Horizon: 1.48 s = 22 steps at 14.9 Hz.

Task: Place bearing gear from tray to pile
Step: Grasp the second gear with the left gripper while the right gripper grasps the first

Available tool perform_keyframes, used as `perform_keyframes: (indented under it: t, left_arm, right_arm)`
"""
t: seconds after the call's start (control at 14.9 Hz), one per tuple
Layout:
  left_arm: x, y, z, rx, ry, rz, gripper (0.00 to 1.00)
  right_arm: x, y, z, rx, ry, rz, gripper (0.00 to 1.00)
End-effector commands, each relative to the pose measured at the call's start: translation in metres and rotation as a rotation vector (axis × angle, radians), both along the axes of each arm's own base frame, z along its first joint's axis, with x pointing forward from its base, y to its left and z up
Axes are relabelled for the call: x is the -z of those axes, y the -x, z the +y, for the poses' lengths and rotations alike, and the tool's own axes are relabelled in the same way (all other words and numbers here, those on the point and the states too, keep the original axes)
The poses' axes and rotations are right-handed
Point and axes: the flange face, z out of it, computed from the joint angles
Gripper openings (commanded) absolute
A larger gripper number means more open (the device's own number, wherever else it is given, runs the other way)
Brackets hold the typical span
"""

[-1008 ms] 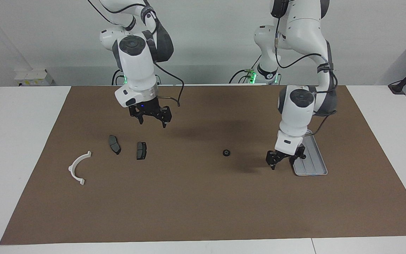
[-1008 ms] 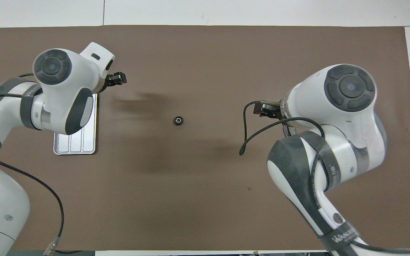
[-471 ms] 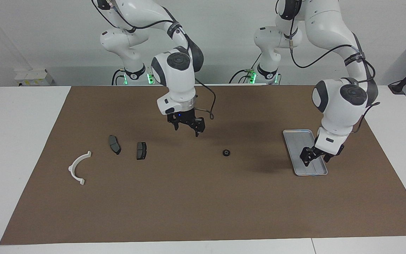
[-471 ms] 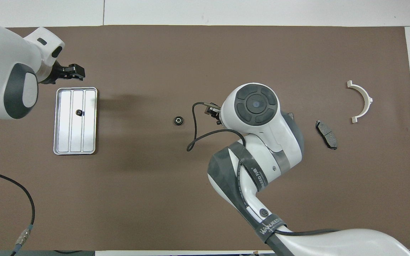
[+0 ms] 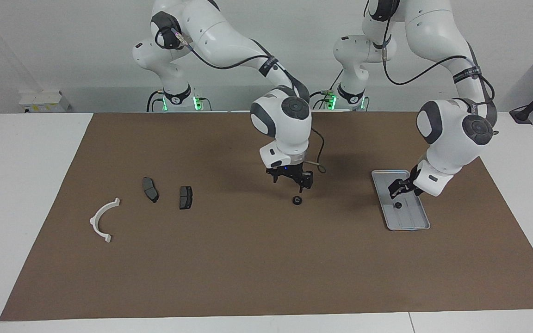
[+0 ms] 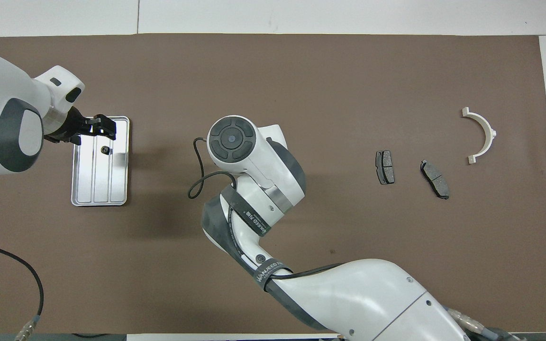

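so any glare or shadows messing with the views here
Overhead view: bright glare on the tray, and the right arm hides the gear on the mat. Facing view: soft arm shadows on the mat around that gear, which stays visible; no glare on the tray.

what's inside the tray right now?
One small dark round part lies on the tray, in the half farther from the robots. The left gripper hangs over that end and covers part of the floor in the overhead view; the rest shows bare ribs.

Bright, even overhead light; soft shadows, sharp focus throughout.
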Motion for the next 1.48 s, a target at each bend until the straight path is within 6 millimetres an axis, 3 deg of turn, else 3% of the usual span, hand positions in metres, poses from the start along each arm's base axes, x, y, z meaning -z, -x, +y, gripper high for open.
perform_keyframes:
  t: [0.0,0.13,0.27,0.34,0.54,1.08,1.41]
  left_arm:
    - [0.019,0.02,0.0,0.001,0.014,-0.025,0.85]
    - [0.03,0.02,0.006,0.005,0.013,-0.041,0.85]
    - [0.037,0.019,0.015,0.037,0.013,-0.04,0.84]
    - [0.039,0.017,0.03,0.027,0.012,-0.051,0.84]
    - [0.053,0.015,0.042,0.028,0.007,-0.083,0.82]
    - [0.073,0.016,0.036,0.031,0.002,-0.109,0.78]
    - [0.079,0.02,0.035,0.03,0.001,-0.11,0.73]
  right_arm:
    - [0.012,-0.011,0.006,-0.004,0.051,-0.014,1.0]
    - [0.024,-0.008,0.029,-0.041,0.072,-0.027,1.0]
    - [0.033,-0.014,0.034,-0.039,0.081,-0.019,1.0]
    - [0.037,-0.015,0.037,-0.039,0.085,-0.016,1.0]
    - [0.039,-0.02,0.031,-0.029,0.081,-0.01,1.0]
    - [0.045,-0.02,0.03,0.012,0.021,0.039,1.0]
    - [0.045,-0.021,0.029,0.012,0.007,0.027,0.92]
